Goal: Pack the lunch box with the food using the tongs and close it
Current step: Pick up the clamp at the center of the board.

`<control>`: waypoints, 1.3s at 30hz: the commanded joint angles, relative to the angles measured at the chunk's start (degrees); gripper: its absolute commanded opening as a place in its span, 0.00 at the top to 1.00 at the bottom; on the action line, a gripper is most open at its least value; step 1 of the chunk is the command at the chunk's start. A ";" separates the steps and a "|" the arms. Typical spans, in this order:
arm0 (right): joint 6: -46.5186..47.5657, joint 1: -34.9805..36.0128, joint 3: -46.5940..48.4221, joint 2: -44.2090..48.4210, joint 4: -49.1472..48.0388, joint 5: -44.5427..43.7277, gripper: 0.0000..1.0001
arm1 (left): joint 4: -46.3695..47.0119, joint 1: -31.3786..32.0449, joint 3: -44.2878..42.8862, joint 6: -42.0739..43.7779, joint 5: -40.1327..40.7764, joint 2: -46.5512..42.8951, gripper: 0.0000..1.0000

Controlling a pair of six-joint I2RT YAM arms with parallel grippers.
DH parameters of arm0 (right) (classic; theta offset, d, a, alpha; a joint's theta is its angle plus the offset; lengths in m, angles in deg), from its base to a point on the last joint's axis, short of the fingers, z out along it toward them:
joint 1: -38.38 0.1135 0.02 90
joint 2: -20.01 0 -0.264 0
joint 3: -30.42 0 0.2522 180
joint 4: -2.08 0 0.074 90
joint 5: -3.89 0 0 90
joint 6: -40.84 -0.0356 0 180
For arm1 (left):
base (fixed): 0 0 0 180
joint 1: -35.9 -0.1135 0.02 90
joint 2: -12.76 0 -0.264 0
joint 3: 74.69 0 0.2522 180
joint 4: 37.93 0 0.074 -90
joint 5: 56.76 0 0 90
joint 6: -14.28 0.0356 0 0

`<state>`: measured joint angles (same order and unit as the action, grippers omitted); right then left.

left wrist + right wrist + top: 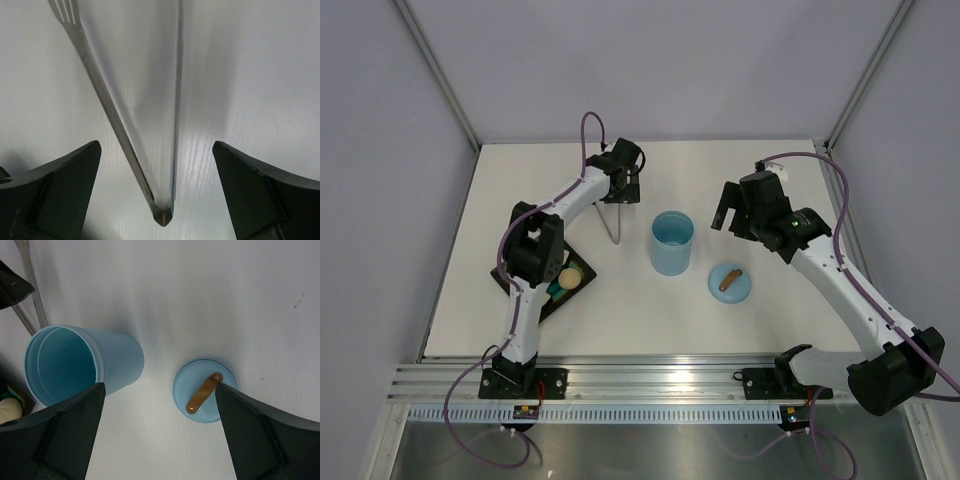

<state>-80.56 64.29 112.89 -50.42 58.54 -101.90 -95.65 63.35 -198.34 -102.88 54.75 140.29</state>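
Observation:
The light blue lunch box (672, 243) stands open and upright mid-table; in the right wrist view the lunch box (75, 365) looks empty. Its lid (730, 283) with the brown handle lies flat to the right, also seen as the lid (202, 390). The tongs (612, 222) lie on the table left of the box. My left gripper (626, 188) hovers open over them; in its wrist view the tongs (162, 215) lie between the spread fingers of the left gripper (156, 147), untouched. The right gripper (728, 215) hangs open above box and lid, holding nothing, as the right gripper (160, 385) shows. Food (568, 277) rests in the tray.
A dark square tray (535, 295) with a teal inside sits at the left, partly under the left arm. A beige food piece (7, 410) peeks in at the right wrist view's left edge. Frame posts and walls border the table.

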 commanded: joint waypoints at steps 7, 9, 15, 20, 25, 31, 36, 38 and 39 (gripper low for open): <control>-0.86 0.02 0.02 1.53 -1.65 0.67 0.00 | 1.25 0.60 4.94 -6.59 6.78 -7.47 0.01; -0.95 -0.07 0.11 1.61 -1.74 0.76 0.01 | 0.47 0.68 4.86 -7.47 6.17 -6.85 0.01; -1.21 -0.07 -0.06 1.26 -2.00 0.85 0.00 | 1.77 0.25 6.70 -8.26 3.19 -5.80 0.01; -1.04 0.02 0.81 0.65 -1.74 1.11 0.01 | 3.36 -0.72 8.37 -8.53 0.37 -4.13 0.01; -1.12 -0.07 0.99 0.74 -1.57 0.76 0.01 | 4.24 -0.72 7.67 -7.91 -1.48 -2.11 0.01; -1.74 -0.07 0.02 0.74 -1.65 0.85 0.01 | 4.59 -1.77 5.39 -7.65 -1.74 1.05 0.01; -2.09 -0.07 -0.33 1.18 -1.56 0.94 0.00 | 3.63 -3.01 1.61 -6.68 -1.92 4.31 0.01; -2.18 -0.07 -0.42 1.44 -1.30 0.68 0.01 | 3.27 -3.53 0.38 -6.68 -2.62 5.36 0.01; -2.26 -0.07 -0.42 1.53 -1.30 0.76 0.01 | 3.27 -3.71 0.29 -6.85 -2.97 5.54 0.03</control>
<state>-81.96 64.29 112.65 -50.03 58.49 -101.44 -93.07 60.61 -195.30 -110.04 52.66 144.31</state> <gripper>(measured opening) 0.993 0.981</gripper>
